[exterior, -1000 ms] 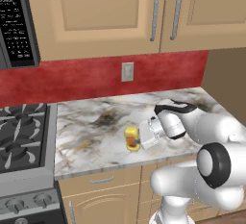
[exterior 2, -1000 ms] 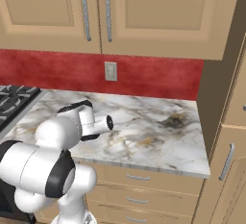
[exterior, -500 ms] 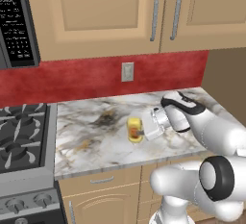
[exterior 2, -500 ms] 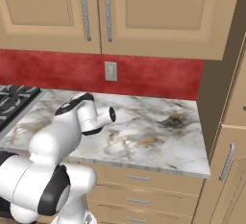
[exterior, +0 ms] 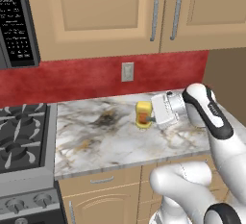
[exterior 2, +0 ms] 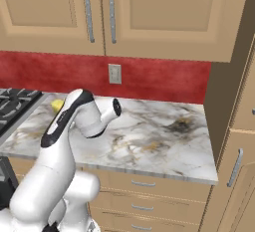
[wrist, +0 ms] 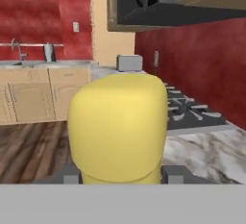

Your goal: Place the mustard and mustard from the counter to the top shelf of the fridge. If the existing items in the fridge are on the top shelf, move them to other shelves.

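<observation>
Since a second ago the arm has swung upward and toward the back wall, and the squat mustard jar (exterior: 143, 114) has travelled with it: it stood nearer the middle of the marbled surface (exterior: 96, 136) then, and now hangs clear of the stone, closer to the back edge. That lift is the change that matters, because it suggests the pick is done and the carry toward the fridge can begin.

Going from big to small: tan wall cabinets (exterior: 120, 11) run across the top, with the red backsplash (exterior: 81, 79) and its pale outlet (exterior: 127, 71) below. A black stove (exterior: 19, 141) sits off the left edge of the surface. The white arm (exterior: 211, 117) reaches in from the right edge, its wrist turned sideways.

At the wrist, the end effector (exterior: 152, 118) is pinching the mustard jar from the side; the hand view has the jar's yellow lid (wrist: 117, 131) large between the two dark fingertips (wrist: 174, 174), which sit tight against its sides. In the right base view a sliver of yellow (exterior 2: 57, 105) peeks out behind the arm.

Judging by this, one mustard is in hand. I cannot make out the second, taller bottle from these views.
</observation>
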